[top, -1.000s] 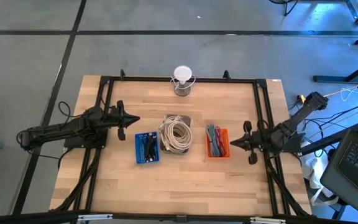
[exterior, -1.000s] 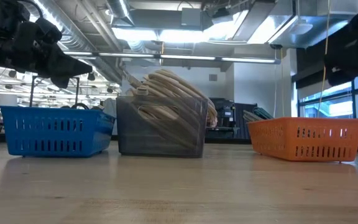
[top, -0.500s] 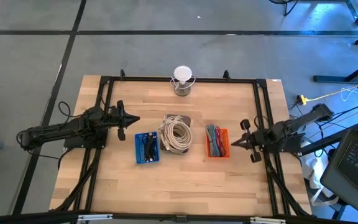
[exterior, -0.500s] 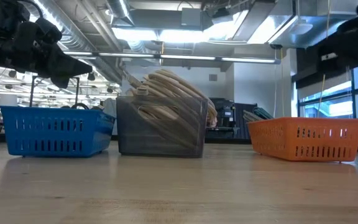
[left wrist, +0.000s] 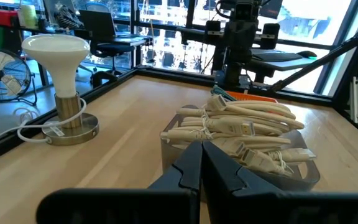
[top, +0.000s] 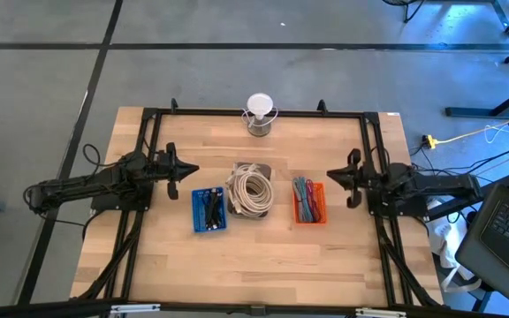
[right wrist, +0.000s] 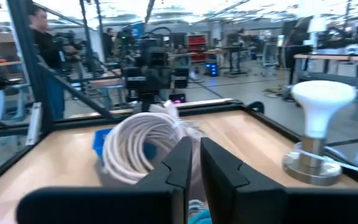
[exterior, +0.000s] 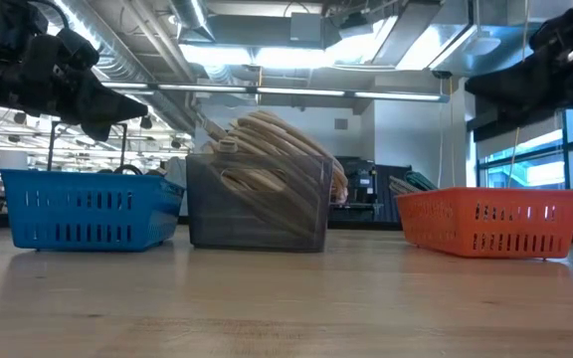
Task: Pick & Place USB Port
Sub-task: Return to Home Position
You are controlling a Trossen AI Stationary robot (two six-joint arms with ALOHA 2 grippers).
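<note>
Three small bins stand in a row on the wooden table. The blue bin (top: 208,210) holds dark cables, the grey bin (top: 252,189) a coil of white cables (left wrist: 247,130), and the orange bin (top: 308,201) coloured cables. My left gripper (top: 194,170) hovers shut left of the grey bin, pointing at it (left wrist: 201,163). My right gripper (top: 329,174) hovers shut just beyond the orange bin's far right corner, pointing toward the table's left, with the white coil (right wrist: 138,146) ahead of it. Neither gripper holds anything.
A white lamp (top: 260,115) on a metal base stands at the middle of the far edge, its cord trailing beside it. A black frame (top: 148,119) runs around the table. Bare wood lies in front of the bins. Desks and a person (right wrist: 42,37) show beyond the table.
My right gripper has moved toward the table's far edge, from beside the orange bin's right side to its far right corner, while the arm behind it swung level. It has come further into the low view. The left arm and the bins have kept still.
</note>
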